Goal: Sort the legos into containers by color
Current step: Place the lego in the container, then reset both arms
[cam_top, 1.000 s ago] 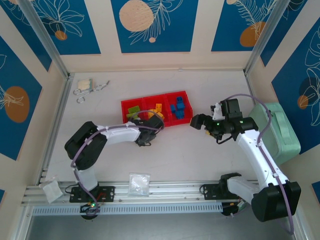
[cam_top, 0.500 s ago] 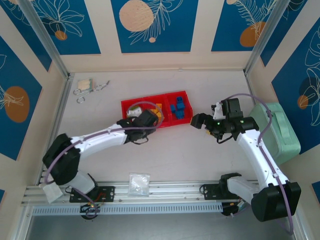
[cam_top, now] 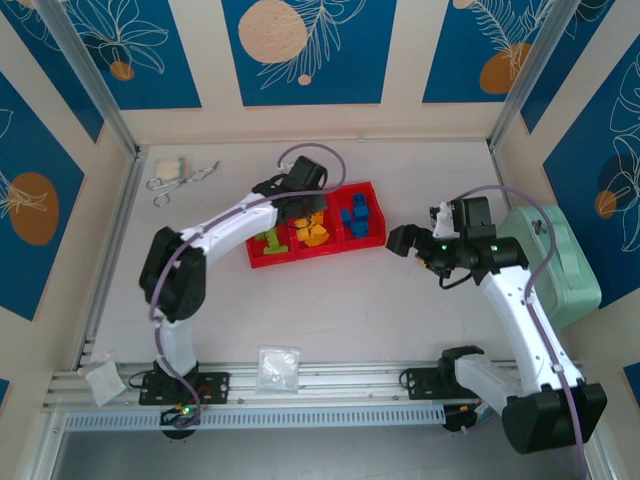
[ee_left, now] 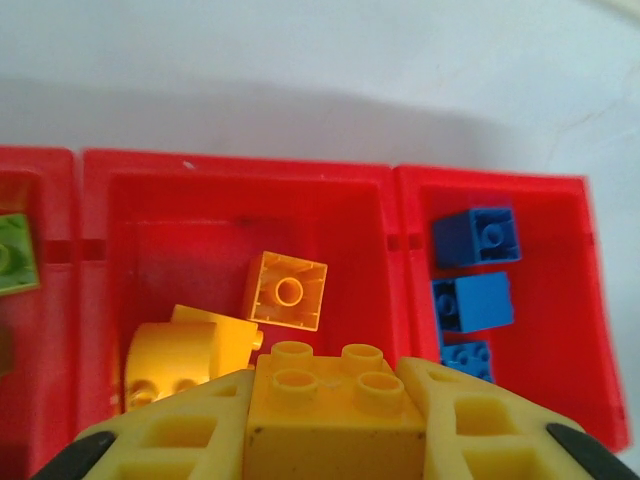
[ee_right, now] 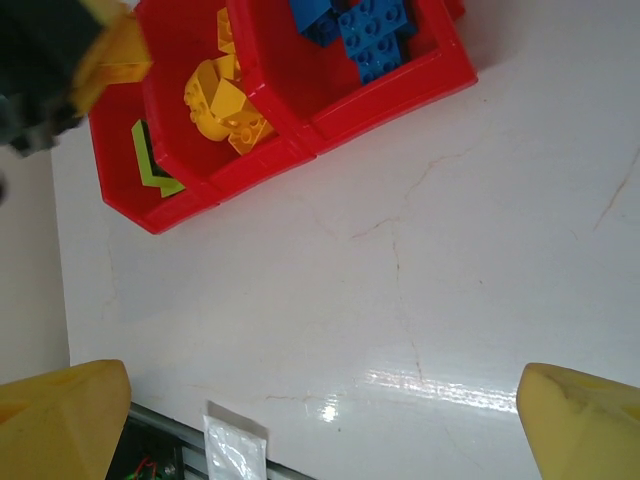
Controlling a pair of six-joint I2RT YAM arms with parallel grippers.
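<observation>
The containers are three compartments of one red tray point(cam_top: 315, 251). Lime green legos point(cam_top: 270, 240) lie in the left one, orange-yellow legos point(cam_top: 312, 232) in the middle one and blue legos point(cam_top: 358, 215) in the right one. My left gripper point(cam_top: 300, 206) hovers over the tray's back edge, shut on an orange-yellow brick point(ee_left: 335, 430) with its studs up. Below it in the left wrist view lie three orange-yellow bricks point(ee_left: 288, 290) and blue bricks point(ee_left: 472, 302). My right gripper point(cam_top: 400, 240) stands open over bare table, right of the tray, with nothing between its fingers point(ee_right: 60, 420).
A mint-green case point(cam_top: 560, 260) sits at the right edge beside the right arm. A clear bag point(cam_top: 278, 367) lies by the front rail and a smaller one point(cam_top: 102, 380) at the front left. Metal clips and a white pad point(cam_top: 180, 175) lie at the back left.
My left arm has swung from the tray's front side up and over to its back edge, jaws closing on the orange-yellow brick. The right arm has barely moved.
</observation>
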